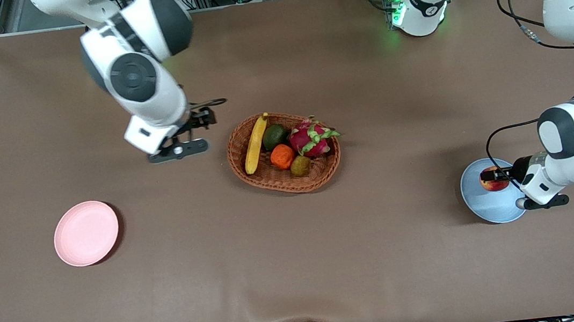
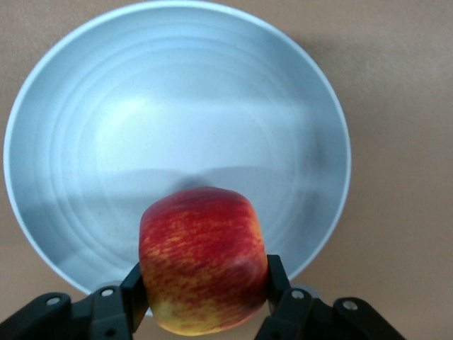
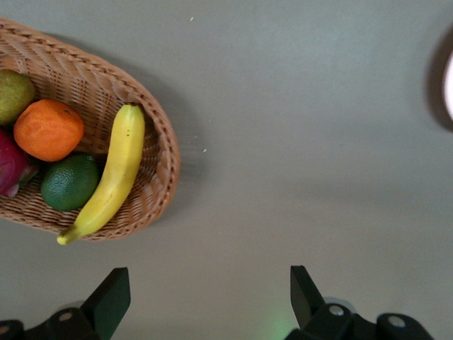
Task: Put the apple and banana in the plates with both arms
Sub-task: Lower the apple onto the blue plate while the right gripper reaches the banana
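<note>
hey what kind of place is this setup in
Probably a robotics lab: two white robot arms work a brown-covered table, cables and metal framing line its edge, and a fruit basket and plates look staged.

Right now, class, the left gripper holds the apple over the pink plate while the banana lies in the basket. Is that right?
Not quite: the plate is wrong. The left gripper, shut on the apple, holds it over the light blue plate, as the left wrist view shows. The pink plate sits bare toward the right arm's end. The banana does lie in the basket.
</note>
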You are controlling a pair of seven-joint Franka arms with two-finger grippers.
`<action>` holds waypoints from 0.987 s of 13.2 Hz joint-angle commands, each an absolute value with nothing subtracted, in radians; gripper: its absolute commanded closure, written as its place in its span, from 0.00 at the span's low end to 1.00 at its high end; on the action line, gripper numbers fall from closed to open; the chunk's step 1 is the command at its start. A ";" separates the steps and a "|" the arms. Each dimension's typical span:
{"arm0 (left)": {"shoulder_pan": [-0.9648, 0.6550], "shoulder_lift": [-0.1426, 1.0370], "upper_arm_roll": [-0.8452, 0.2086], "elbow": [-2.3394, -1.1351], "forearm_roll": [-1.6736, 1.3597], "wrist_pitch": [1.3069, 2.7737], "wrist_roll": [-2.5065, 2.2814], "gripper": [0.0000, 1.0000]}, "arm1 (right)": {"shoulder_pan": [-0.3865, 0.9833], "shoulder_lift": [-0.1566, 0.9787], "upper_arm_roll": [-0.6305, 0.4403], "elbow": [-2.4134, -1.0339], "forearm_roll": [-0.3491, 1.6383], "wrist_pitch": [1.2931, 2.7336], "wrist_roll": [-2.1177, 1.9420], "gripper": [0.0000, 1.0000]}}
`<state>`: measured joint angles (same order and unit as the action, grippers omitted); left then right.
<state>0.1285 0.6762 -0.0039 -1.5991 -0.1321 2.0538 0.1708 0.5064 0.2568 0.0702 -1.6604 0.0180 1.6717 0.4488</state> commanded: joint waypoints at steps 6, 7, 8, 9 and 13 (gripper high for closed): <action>0.140 0.687 -0.005 -1.585 -0.115 2.115 0.183 0.00 | 0.689 0.469 0.057 -1.657 -0.046 1.870 0.773 0.00; 0.143 0.681 -0.006 -1.589 -0.117 2.115 0.170 0.00 | 0.707 0.492 0.057 -1.655 -0.049 1.896 0.816 0.00; 0.138 0.677 -0.006 -1.595 -0.123 2.111 0.167 0.00 | 0.728 0.508 0.058 -1.654 -0.049 1.907 0.860 0.00; 0.135 0.652 -0.008 -1.600 -0.124 2.093 0.166 0.00 | 0.744 0.511 0.058 -1.654 -0.049 1.907 0.895 0.00; 0.141 0.526 -0.012 -1.605 -0.164 1.941 0.032 0.00 | 0.802 0.532 0.058 -1.649 -0.048 1.907 1.029 0.00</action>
<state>0.1343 0.6176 -0.0036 -1.5850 -0.1522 2.0317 0.0823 0.7788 0.5135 0.0677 -1.6686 -0.0245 1.9137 0.9603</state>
